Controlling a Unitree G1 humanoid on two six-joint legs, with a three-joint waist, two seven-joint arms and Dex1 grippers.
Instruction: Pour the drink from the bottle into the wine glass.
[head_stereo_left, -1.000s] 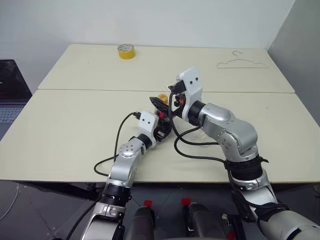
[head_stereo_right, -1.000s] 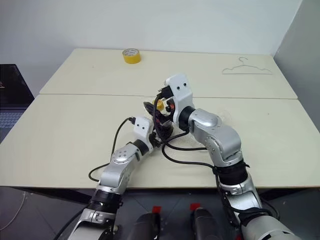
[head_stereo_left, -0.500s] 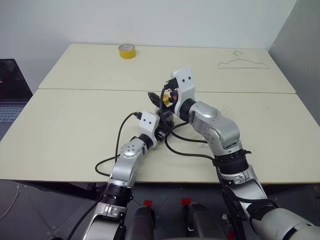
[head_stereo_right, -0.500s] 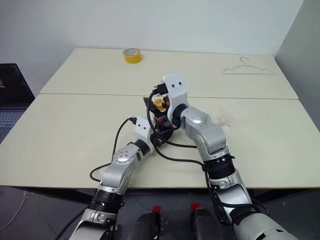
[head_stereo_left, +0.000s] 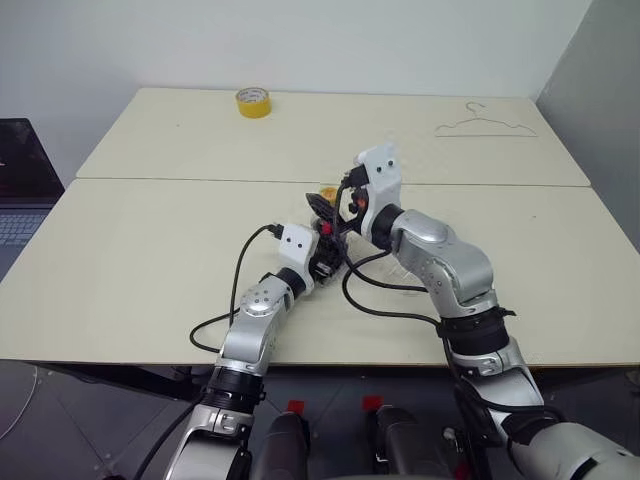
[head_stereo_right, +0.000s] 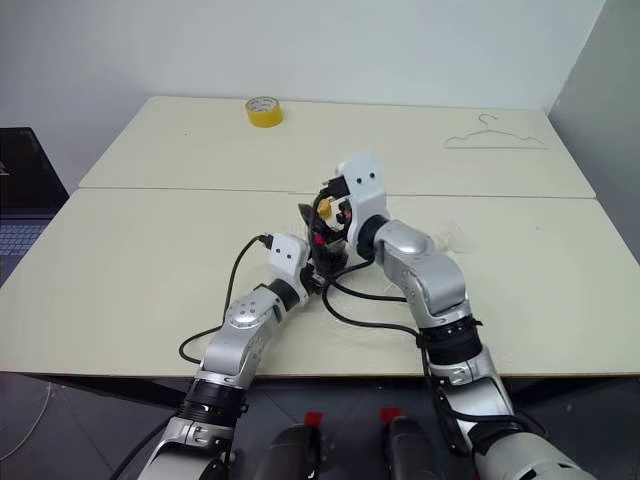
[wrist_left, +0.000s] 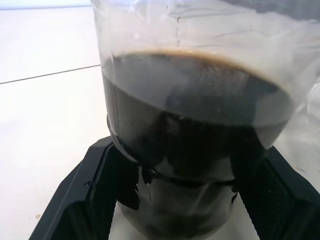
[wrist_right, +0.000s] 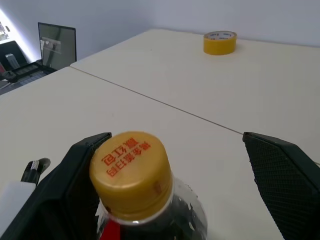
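The bottle (wrist_left: 190, 125), clear plastic and holding the dark brown drink (wrist_left: 200, 95), stands upright near the middle of the front table. My left gripper (head_stereo_left: 325, 262) is shut on its lower body, a black finger (wrist_left: 82, 200) on each side. Its yellow cap (wrist_right: 131, 172) and red neck strip show from above. My right gripper (wrist_right: 175, 140) is open and level with the cap, one finger (wrist_right: 75, 172) close beside it and the other well apart. The wine glass (head_stereo_right: 455, 238) stands just right of my right arm and is partly hidden by it.
A yellow tape roll (head_stereo_left: 252, 102) lies at the far edge of the rear table (head_stereo_left: 180, 130), and a wire hanger (head_stereo_left: 485, 125) at its far right. A laptop (head_stereo_left: 25, 190) sits beyond the table's left edge. A seam (head_stereo_left: 150, 180) divides the two tables.
My right forearm and elbow have swung inward and back out, while its open gripper has stayed at the cap. The left gripper and the bottle have kept still.
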